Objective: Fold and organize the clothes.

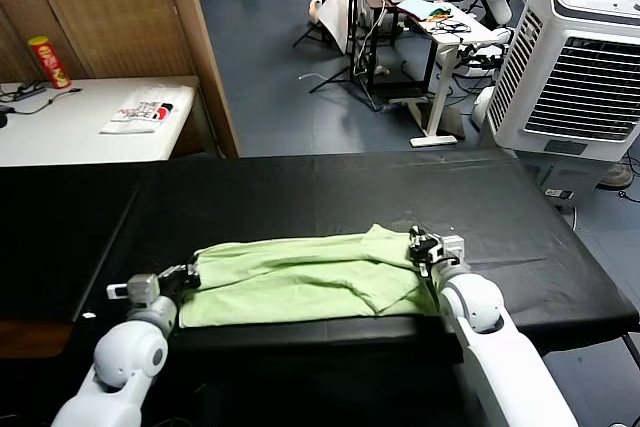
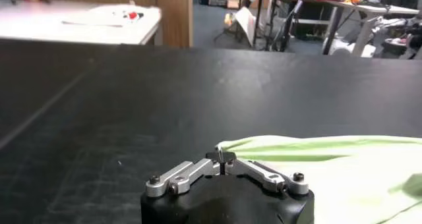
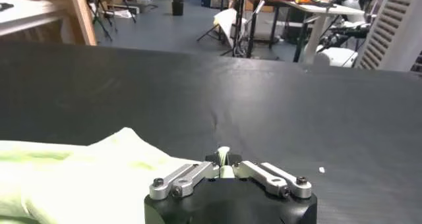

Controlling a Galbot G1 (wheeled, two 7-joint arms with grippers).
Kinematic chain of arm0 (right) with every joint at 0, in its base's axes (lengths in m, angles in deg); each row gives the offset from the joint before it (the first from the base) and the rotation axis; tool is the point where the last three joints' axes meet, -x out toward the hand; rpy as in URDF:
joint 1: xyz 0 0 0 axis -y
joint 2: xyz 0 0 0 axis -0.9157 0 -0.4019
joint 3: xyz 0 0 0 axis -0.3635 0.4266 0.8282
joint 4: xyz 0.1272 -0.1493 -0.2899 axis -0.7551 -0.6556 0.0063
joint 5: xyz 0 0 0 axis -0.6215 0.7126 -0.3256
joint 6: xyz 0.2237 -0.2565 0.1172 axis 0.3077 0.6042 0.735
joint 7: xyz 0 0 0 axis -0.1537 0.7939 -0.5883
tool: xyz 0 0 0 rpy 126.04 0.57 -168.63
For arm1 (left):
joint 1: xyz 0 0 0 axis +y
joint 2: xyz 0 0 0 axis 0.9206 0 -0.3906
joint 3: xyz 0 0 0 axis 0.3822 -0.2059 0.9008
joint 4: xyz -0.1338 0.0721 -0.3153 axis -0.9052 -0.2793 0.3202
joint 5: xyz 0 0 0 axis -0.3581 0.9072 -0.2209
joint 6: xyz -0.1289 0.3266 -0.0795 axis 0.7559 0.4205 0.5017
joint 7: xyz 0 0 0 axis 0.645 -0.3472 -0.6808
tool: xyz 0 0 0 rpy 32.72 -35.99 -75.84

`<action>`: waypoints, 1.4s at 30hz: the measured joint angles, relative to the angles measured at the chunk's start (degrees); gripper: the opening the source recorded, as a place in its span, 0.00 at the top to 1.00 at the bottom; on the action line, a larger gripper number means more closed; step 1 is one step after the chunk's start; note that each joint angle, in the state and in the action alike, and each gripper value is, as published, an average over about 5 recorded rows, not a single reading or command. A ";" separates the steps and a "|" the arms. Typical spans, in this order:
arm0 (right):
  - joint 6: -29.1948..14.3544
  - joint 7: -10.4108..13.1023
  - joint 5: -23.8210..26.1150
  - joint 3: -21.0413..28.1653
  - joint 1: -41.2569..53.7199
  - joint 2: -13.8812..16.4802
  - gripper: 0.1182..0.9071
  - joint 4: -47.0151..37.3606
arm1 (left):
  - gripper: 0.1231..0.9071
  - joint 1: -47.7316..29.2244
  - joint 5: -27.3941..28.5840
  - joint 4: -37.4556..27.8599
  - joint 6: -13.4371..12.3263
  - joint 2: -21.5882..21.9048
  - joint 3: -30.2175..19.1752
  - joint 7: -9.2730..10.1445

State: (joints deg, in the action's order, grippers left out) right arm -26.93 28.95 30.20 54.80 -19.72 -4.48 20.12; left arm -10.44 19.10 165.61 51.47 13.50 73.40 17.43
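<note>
Near edge of the black table (image 1: 330, 182): the pale green T-shirt (image 1: 300, 279) lies part-folded, lengthwise. Left gripper (image 1: 190, 274), jaws pressed together, pinches its left end; right gripper (image 1: 424, 246), jaws nearly closed, pinches the right edge. Risk: either shallow pinch may slip on lifting, or uneven pulling may skew the fold.

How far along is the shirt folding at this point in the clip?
Done: the light-green T-shirt already lies as a long flat band across the black table, apparently folded at least once. In hand: the left gripper is shut on the band's left end and the right gripper on its right end, fabric pinched between the fingers. Left: folding the band shorter into a compact stack, then tidying it.
</note>
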 joint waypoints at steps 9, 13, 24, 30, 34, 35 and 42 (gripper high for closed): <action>0.94 -0.94 -2.09 -2.33 -3.67 3.07 0.27 6.27 | 0.58 1.38 -1.05 2.88 0.15 2.42 1.64 -0.71; 1.18 -0.79 -3.33 -4.10 -6.08 4.75 0.15 10.32 | 0.30 2.91 -2.24 4.87 0.19 3.58 3.27 -0.67; 1.38 -0.86 -3.88 -6.43 -11.67 5.13 0.14 18.31 | 0.14 9.38 -7.67 9.72 0.01 1.08 7.14 -1.10; 1.47 -0.95 -3.77 -6.23 -12.65 4.96 0.14 19.85 | 0.14 12.16 -7.29 9.76 -1.20 -1.38 7.08 -1.67; 1.47 -0.97 -3.67 -6.21 -13.16 4.97 0.14 20.49 | 0.14 12.95 -6.93 8.69 -2.03 -2.34 6.94 -2.30; 1.47 -0.97 -3.64 -6.21 -13.27 4.97 0.14 20.59 | 0.14 13.05 -6.84 8.40 -2.22 -2.46 6.83 -2.47; 1.19 -1.42 -2.70 -6.26 -14.03 4.87 0.14 20.93 | 0.28 13.06 -6.04 7.27 -3.14 -3.31 5.79 -2.67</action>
State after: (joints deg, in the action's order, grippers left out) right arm -25.74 27.52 27.51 48.54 -33.75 0.39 41.06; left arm 2.62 13.06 172.88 48.33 10.20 79.18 14.76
